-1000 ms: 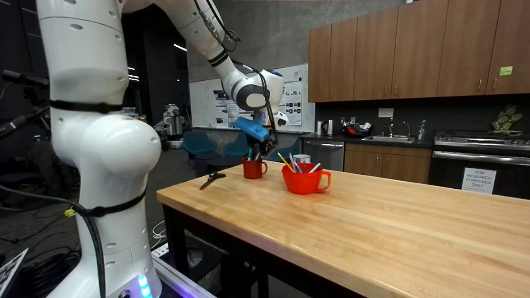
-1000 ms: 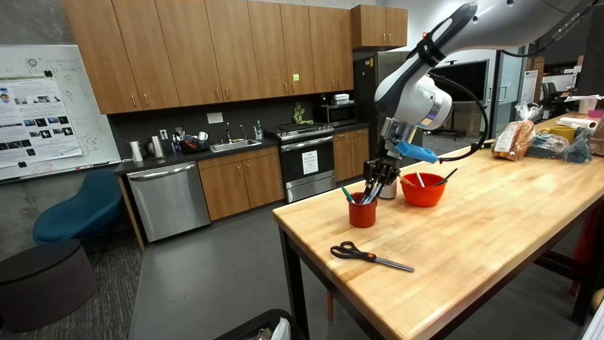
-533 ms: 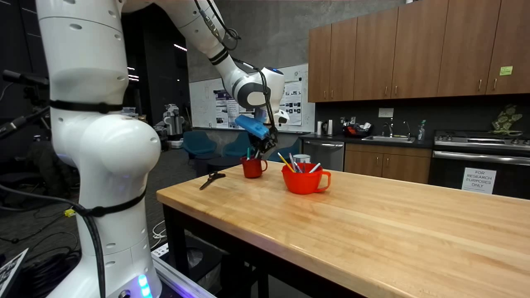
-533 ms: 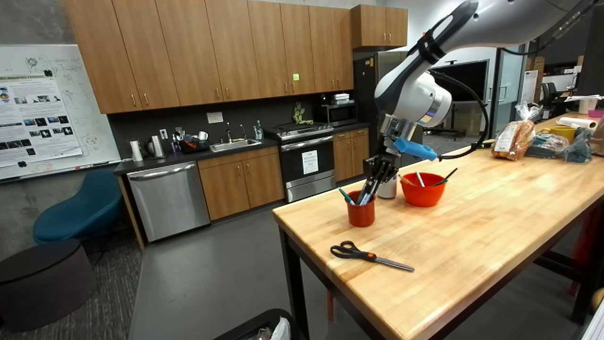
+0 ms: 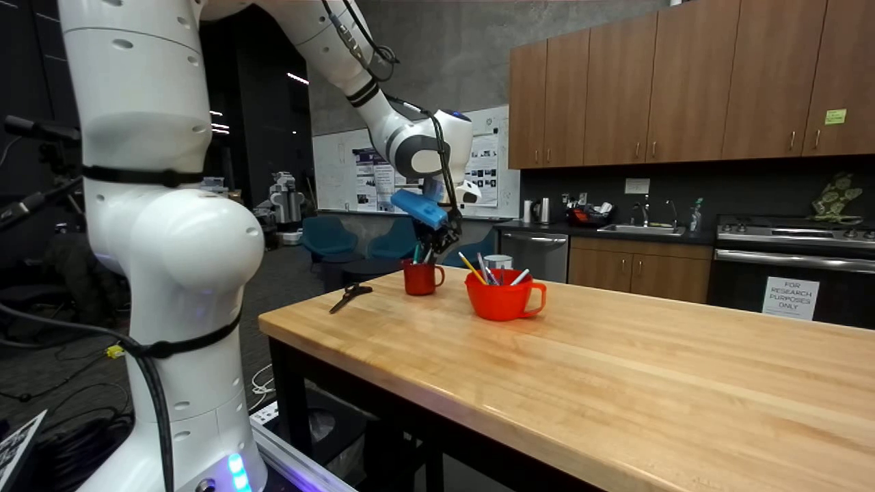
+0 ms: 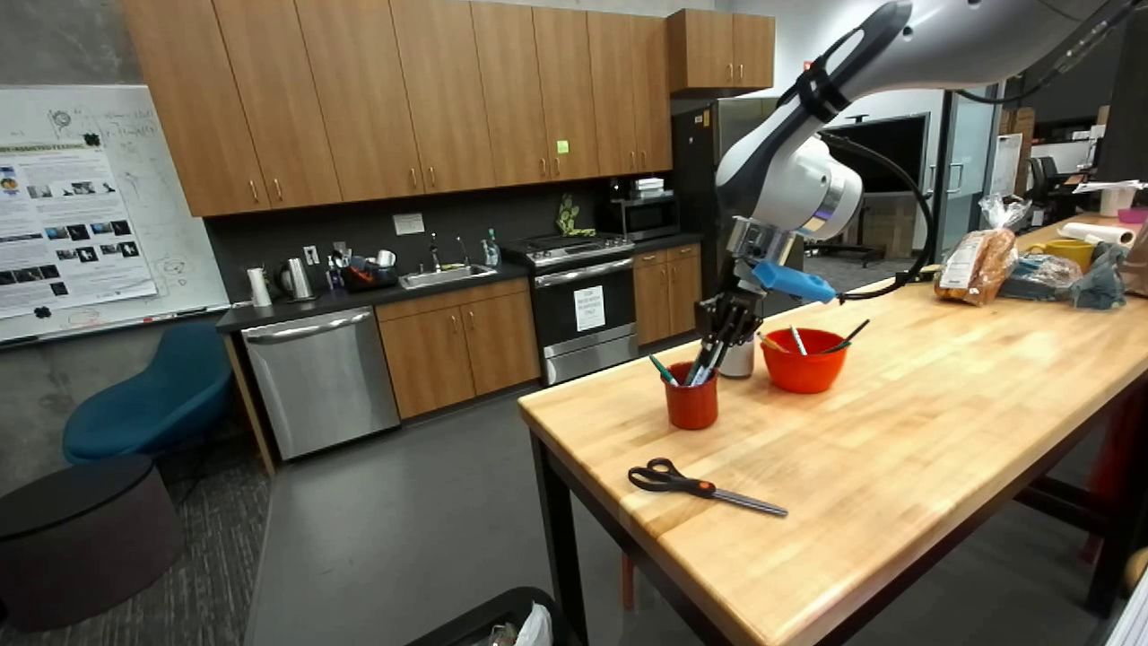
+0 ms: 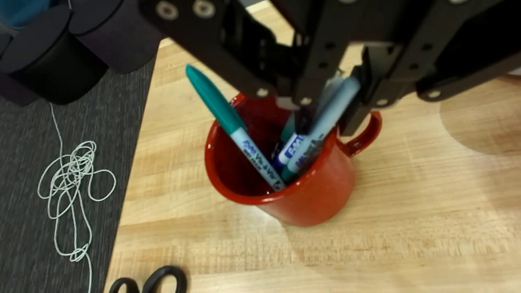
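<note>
My gripper (image 7: pixel 327 122) reaches down into a dark red mug (image 7: pixel 313 199) of markers at the table's end, seen in both exterior views. One finger (image 7: pixel 303 118) is inside the mug; the other goes down outside its rim by the handle. A light blue marker (image 7: pixel 321 126) is pinched between them, a blurred pale one behind it. The mug's rim also runs between the fingers; whether it is gripped I cannot tell. A green-capped marker (image 7: pixel 215 101) leans free on the left. In an exterior view the gripper (image 6: pixel 710 352) slants into the mug (image 6: pixel 692 402).
Black scissors (image 6: pixel 686 484) lie near the mug on the wooden table (image 6: pixel 897 467). A brighter red bowl-shaped cup (image 6: pixel 804 372) holds several pens, with a pale can (image 6: pixel 737 359) beside it. Bagged bread (image 6: pixel 978 260) lies at the far end.
The jaws have closed in on the markers, and the gripper has risen slightly. The mug tipped and shifted with it half a second ago, then moved back a little the opposite way.
</note>
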Controlling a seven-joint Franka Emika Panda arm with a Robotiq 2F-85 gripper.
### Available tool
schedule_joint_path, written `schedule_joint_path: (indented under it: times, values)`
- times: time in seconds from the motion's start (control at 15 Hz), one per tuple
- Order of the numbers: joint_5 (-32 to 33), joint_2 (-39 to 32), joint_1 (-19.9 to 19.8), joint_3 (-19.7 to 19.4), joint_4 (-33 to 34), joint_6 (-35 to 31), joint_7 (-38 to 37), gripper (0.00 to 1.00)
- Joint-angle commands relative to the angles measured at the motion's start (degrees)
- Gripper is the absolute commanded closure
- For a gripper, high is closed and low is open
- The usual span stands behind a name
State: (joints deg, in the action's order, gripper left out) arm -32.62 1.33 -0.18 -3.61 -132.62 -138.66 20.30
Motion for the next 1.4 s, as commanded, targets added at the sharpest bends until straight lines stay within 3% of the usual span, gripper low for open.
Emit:
schedule_joint_path:
  times: [0.0,0.13,1.0,1.33]
  values:
    - [2.0,1.5,-1.0,0.1,-0.7,1.6,-1.4,0.91]
    - [2.5,1.6,-1.3,0.1,-0.7,1.7,-1.4,0.99]
    - [3.5,6.3,-1.0,-0.4,-2.1,3.9,-1.0,0.97]
    - [7.6,11.2,-1.4,-1.3,-2.8,6.4,-1.2,0.97]
